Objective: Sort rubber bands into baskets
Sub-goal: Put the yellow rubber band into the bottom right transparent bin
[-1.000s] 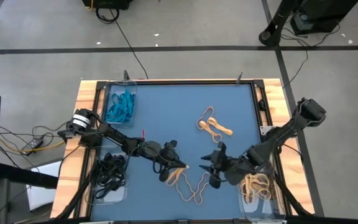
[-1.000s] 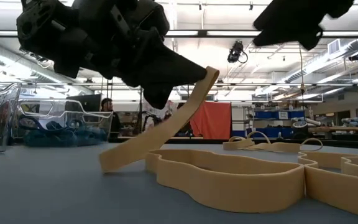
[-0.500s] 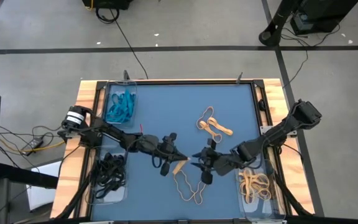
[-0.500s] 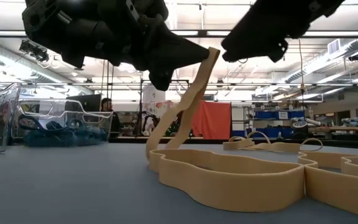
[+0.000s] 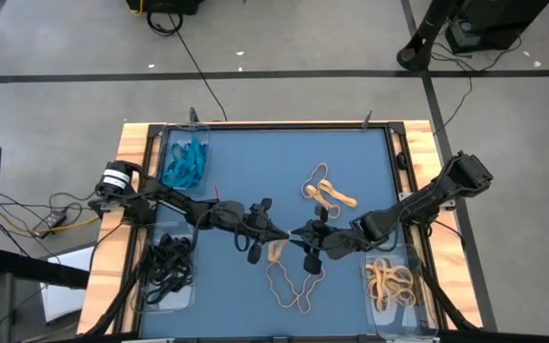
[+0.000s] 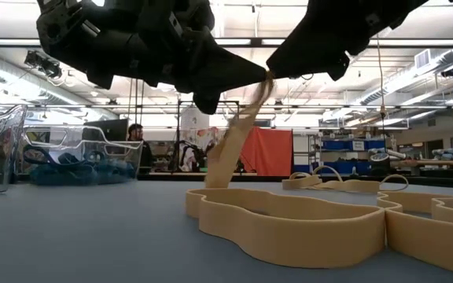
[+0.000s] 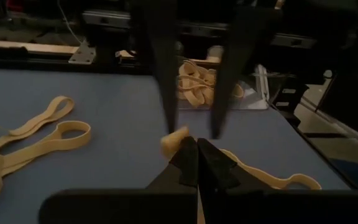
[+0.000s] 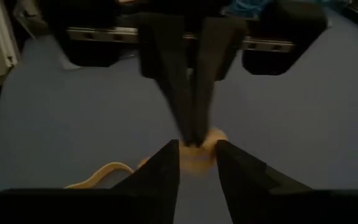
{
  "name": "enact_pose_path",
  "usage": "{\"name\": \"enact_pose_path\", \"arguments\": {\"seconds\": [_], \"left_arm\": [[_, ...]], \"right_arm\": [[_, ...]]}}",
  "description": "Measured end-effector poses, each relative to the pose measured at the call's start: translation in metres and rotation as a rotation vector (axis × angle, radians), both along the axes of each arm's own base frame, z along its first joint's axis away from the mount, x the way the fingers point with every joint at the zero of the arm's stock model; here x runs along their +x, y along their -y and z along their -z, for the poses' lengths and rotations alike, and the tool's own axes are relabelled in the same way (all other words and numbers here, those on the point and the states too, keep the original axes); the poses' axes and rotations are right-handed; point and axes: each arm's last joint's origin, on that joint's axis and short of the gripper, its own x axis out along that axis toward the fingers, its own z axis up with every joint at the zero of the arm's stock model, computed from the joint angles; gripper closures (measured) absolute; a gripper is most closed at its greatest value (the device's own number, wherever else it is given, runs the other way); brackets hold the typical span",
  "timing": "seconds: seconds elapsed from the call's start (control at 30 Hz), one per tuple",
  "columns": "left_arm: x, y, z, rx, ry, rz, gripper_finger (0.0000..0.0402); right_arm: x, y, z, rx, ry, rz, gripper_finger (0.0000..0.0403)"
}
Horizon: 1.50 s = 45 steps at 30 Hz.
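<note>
Mid-tabletop (image 5: 255, 162), both my arms meet tip to tip; left gripper (image 5: 276, 238) clenched on the upper end of a tan band (image 6: 238, 134), pads pressed together with the band end showing just past the tips in the left wrist view; right gripper (image 5: 300, 235) facing it from the opposite side, fingers (image 8: 166, 168) parted a little on either side of that same band end, not yet closed on it as far as I can see.

Held band: long axis steep, near upright in the low view, leaning slightly, upper end at my tips, lower end down on the tabletop among the loose tan loops (image 6: 289, 224); seen from above it trails from the grip toward the near edge, where it joins those loops (image 5: 294, 286).

Another tan cluster (image 5: 327, 191) lies farther back, well apart.

Baskets at the corners: teal bands in the far left basket (image 5: 185, 160); black bands in the near left basket (image 5: 166, 270); tan bands in the near right basket (image 5: 392, 284).
</note>
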Motion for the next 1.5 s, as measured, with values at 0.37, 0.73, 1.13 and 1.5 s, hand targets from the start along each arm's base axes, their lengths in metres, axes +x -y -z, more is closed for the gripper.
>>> {"name": "enact_pose_path", "arguments": {"seconds": [0.37,0.73,1.13,1.5], "left_arm": [[0.0,0.001,0.001,0.043,0.005,0.039,0.0401],[-0.003,-0.007,0.014,0.005,-0.16,-0.102,0.0393],[-0.048,0.006,-0.04,0.149,-0.252,-0.346,0.0398],[-0.089,0.039,-0.067,0.132,-0.241,-0.375,0.0395]], "right_arm": [[0.001,0.004,0.002,-0.011,-0.033,-0.039,0.0302],[-0.011,0.025,0.028,0.024,-0.146,0.141,0.03],[-0.007,0.063,0.041,0.172,-0.125,0.247,0.0291],[0.006,0.073,0.069,0.157,-0.238,0.201,0.0291]]}}
